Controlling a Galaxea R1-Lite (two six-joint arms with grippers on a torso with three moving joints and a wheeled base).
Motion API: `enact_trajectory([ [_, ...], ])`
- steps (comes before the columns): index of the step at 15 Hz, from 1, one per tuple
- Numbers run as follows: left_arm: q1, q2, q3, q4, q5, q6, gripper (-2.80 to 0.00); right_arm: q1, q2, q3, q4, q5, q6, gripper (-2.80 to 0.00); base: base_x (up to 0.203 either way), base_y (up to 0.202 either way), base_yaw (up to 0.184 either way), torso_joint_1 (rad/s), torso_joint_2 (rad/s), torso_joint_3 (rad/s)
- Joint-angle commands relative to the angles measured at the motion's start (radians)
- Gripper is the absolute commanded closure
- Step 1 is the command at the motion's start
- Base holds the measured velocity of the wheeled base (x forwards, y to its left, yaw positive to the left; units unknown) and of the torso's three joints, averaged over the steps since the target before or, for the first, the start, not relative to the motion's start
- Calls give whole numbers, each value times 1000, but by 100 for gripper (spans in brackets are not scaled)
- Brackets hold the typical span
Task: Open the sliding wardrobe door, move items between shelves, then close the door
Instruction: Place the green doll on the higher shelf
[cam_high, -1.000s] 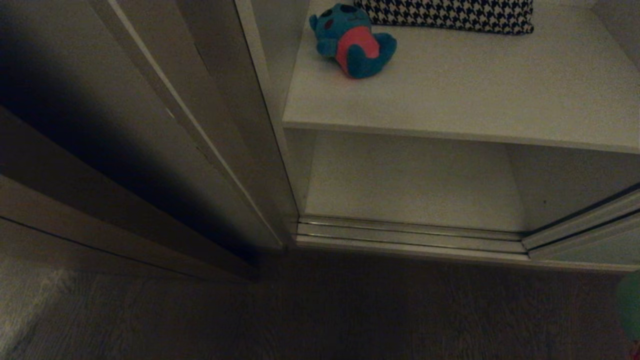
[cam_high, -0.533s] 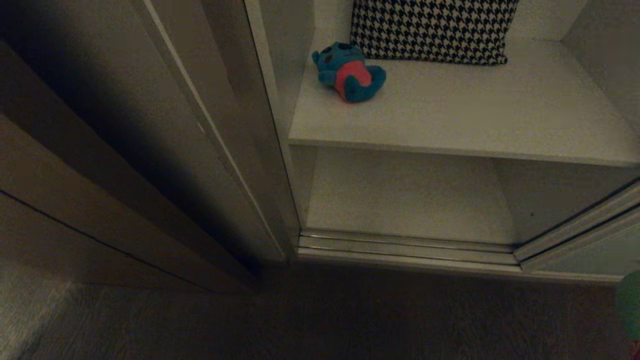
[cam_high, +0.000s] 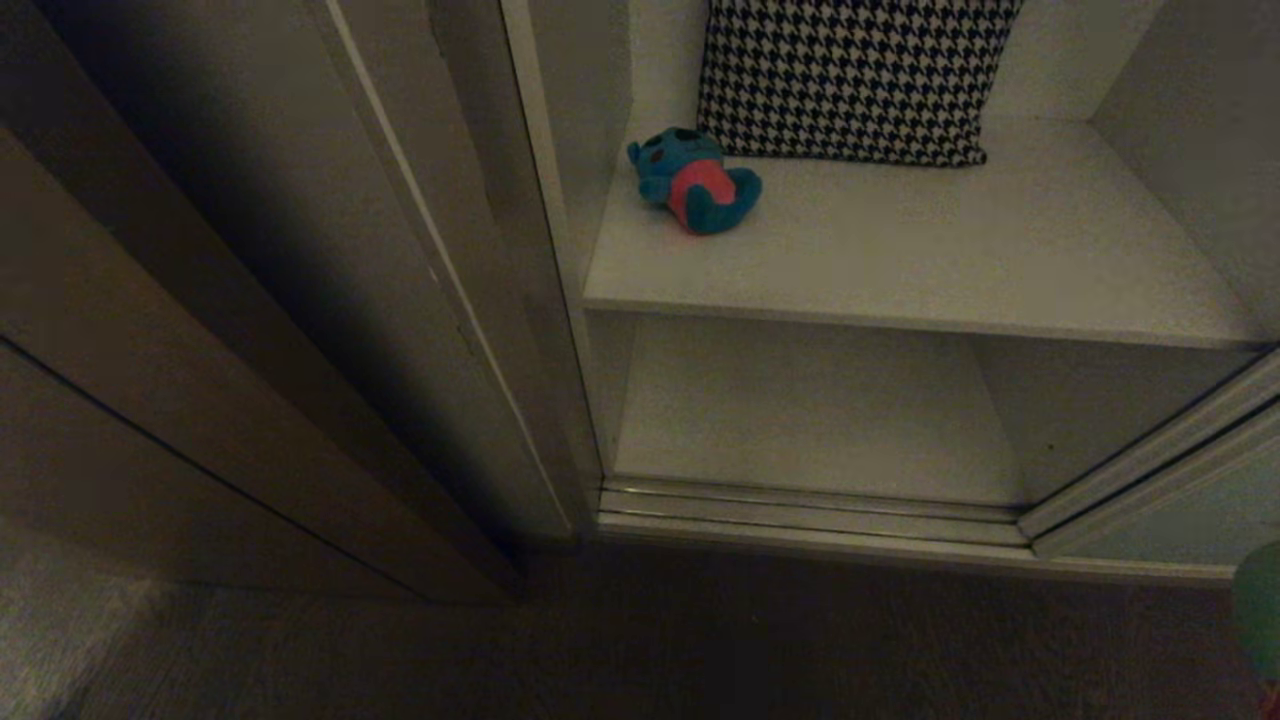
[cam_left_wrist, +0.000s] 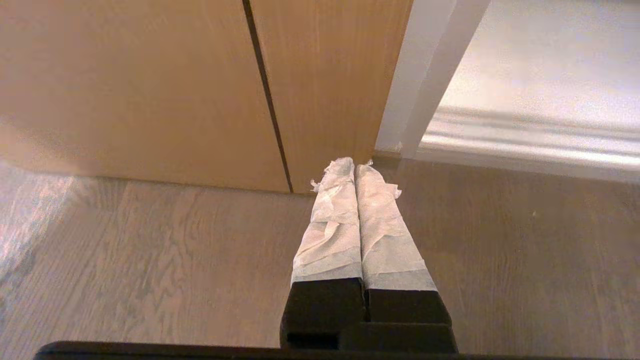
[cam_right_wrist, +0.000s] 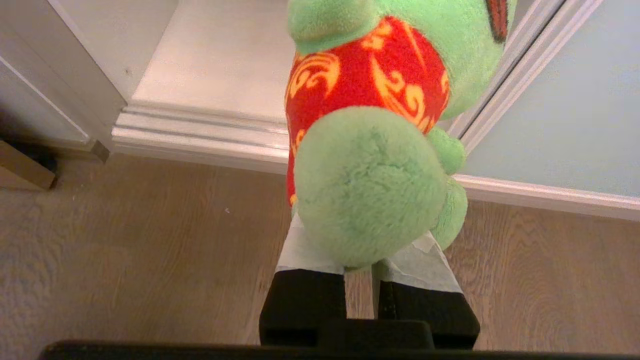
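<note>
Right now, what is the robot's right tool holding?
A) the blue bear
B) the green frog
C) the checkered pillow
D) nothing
B: in the right wrist view the right tool is shut on the green frog in its red patterned shirt, held above the floor; the blue bear lies on the upper shelf, beside the checkered pillow.

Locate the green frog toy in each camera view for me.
Head view: only a green sliver of the frog at the right edge, low.
Left wrist view: not in it.
Right wrist view: fills the centre, held in the right gripper.
Shared landmark: the wardrobe's bottom door track.
</note>
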Motion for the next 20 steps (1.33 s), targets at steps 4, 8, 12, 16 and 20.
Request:
enact_trajectory([
  [4,0,1,0,0,0,-4,0,0,2,2,0,0,-1,0,0,0,0,3,1,45],
  [8,0,1,0,0,0,-4,0,0,2,2,0,0,-1,0,0,0,0,0,0,0],
  [12,0,1,0,0,0,-4,0,0,2,2,-1,0,-1,0,0,0,0,0,0,0],
  [16,0,1,0,0,0,-4,0,0,2,2,-1,0,-1,0,0,0,0,0,0,0],
  [20,0,1,0,0,0,-4,0,0,2,2,0,0,-1,0,0,0,0,0,0,0],
])
